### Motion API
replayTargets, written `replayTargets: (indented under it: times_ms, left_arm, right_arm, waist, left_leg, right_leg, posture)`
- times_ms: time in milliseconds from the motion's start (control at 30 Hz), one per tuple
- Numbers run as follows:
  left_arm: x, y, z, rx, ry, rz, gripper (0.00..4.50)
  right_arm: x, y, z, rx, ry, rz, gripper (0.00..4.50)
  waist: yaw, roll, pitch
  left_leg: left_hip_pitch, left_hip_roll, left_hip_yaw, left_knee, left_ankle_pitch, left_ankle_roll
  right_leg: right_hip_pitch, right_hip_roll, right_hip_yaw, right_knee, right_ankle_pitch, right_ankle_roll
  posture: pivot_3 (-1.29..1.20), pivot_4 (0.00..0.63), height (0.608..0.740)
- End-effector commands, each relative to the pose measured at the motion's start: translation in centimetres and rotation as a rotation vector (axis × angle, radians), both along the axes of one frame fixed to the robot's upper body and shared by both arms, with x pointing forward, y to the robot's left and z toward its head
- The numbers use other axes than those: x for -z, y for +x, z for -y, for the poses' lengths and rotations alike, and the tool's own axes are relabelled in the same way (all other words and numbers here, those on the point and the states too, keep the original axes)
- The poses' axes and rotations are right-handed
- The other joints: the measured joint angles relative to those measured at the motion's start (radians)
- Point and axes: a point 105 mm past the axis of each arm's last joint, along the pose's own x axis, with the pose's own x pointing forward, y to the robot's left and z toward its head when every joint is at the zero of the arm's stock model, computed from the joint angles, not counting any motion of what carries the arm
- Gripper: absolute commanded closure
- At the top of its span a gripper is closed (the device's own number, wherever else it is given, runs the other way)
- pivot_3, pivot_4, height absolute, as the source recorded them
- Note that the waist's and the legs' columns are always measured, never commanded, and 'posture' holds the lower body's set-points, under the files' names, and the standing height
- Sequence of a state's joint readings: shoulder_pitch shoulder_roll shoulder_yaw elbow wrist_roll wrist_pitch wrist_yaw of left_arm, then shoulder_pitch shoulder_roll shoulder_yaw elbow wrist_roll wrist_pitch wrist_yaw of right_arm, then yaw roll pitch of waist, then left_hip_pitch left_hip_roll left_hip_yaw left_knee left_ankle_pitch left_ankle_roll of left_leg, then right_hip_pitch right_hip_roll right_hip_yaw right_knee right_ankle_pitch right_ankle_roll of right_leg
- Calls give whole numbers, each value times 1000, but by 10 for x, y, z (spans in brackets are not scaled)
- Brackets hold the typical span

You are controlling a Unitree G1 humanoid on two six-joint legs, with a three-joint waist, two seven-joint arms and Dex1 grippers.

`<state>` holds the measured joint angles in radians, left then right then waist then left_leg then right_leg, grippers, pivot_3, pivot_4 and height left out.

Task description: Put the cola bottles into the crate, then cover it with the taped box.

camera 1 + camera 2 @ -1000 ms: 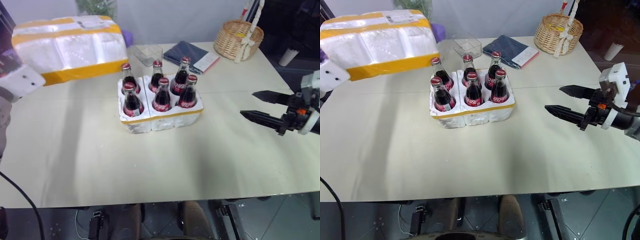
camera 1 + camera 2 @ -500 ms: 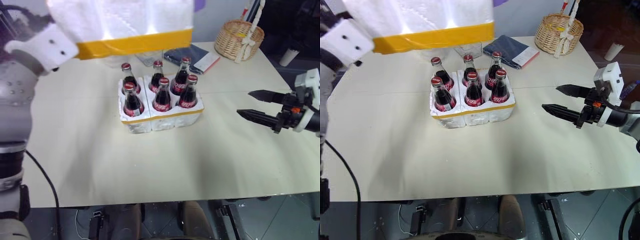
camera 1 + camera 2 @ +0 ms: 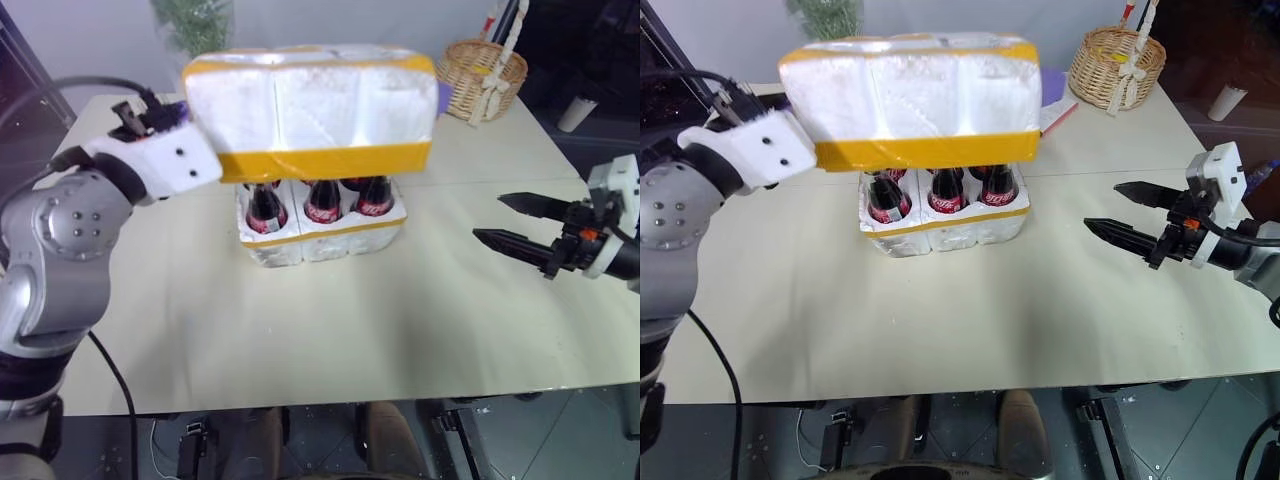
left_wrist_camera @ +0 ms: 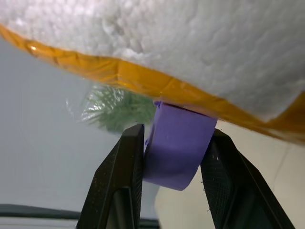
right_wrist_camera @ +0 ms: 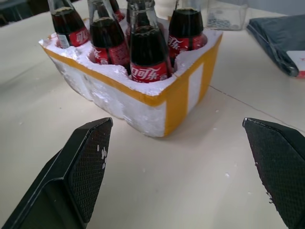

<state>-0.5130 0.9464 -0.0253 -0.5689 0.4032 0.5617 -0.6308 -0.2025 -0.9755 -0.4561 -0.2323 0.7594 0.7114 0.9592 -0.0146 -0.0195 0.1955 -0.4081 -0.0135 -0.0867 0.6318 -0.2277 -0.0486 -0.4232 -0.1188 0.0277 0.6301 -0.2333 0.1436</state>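
Nearest to me, my right tool (image 3: 1123, 212) hangs above the bare bench (image 3: 330, 320) off to the right, well apart from everything, its two black fingers spread wide with nothing between them. In the right wrist view those fingers frame the crate (image 5: 157, 98), which stands on the bench beyond them.

The crate sits at mid-bench, a low white foam tray with a yellow tape band. The cola bottles (image 5: 148, 59) stand upright in its wells; from the head views I can see only the lower bodies and red labels of the front row, because the taped box (image 3: 315, 110) hangs right over them and hides their necks and caps.

The box is in the air, roughly level, its yellow-banded lower edge still above the bottles. My left tool (image 4: 174, 164) carries it from its left end. In the left wrist view the fingers are held well apart by a thick purple block (image 4: 177, 145) that hangs from the box's yellow-taped edge.

Farther back on the bench a woven basket (image 3: 480, 72) stands at the far right, and a green plant (image 3: 195, 22) shows behind the bench.
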Motion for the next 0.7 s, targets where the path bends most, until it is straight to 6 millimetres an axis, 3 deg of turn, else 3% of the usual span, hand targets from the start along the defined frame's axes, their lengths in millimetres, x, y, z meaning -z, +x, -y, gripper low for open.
replayTargets:
  times_ms: [33, 100, 167, 333, 433, 533, 633, 700]
  left_arm:
    - [1, -8, 8, 15, 52, 34, 2764]
    - [7, -8, 10, 19, 74, 28, 2764]
    - [11, -7, 10, 19, 86, 31, 2250]
    - [25, -11, 16, 67, 82, 23, 35]
    - [33, -19, 5, 68, 12, 11, 35]
    - [48, -33, -10, 137, -130, -107, 35]
    - [73, -63, -26, 274, -316, -399, 35]
    - [80, -77, -41, 303, -553, -622, 35]
  right_arm:
    - [-12, -1, -4, -10, 11, 59, 0]
    - [-12, 0, -6, -15, 14, 59, 0]
    - [-12, 1, -8, -23, 17, 59, 0]
    - [-13, 4, -9, -30, 18, 58, 0]
    - [-12, 3, -7, -32, 4, 51, 0]
    - [-11, 2, -2, -26, -10, 46, 0]
    - [-12, -1, 3, -27, -35, 39, 0]
    - [-13, -4, 6, -33, -55, 30, 0]
  waist:
    - [0, 0, 0]
    - [3, 0, 0]
    - [3, 0, 0]
    - [2, 0, 0]
    - [-2, 0, 0]
    - [-2, 0, 0]
    - [-1, 1, 0]
    - [1, 1, 0]
  left_leg:
    - [0, 0, 0, 0, 0, 0]
    - [0, 0, 0, 0, 0, 0]
    - [0, 0, 0, 0, 0, 0]
    - [0, 0, 0, 0, 0, 0]
    - [0, 0, 0, 0, 0, 0]
    - [0, 1, 0, 0, 0, 0]
    - [0, 1, 0, 0, 0, 0]
    - [0, 1, 0, 0, 0, 0]
  right_leg:
    - [0, 0, 0, 0, 0, 0]
    - [1, 0, 0, 0, 0, 0]
    - [1, 0, 0, 0, 0, 0]
    - [1, 0, 0, 0, 0, 0]
    - [1, 0, 0, -1, 0, 0]
    - [1, 0, 0, -1, 0, 0]
    - [1, 0, 0, -1, 0, 0]
    - [0, 0, 0, -1, 0, -1]
  posture:
    - [0, 150, 737]
    - [0, 150, 737]
    - [0, 150, 737]
    - [0, 150, 737]
    - [0, 150, 737]
    - [0, 150, 737]
    - [0, 150, 737]
    - [0, 150, 737]
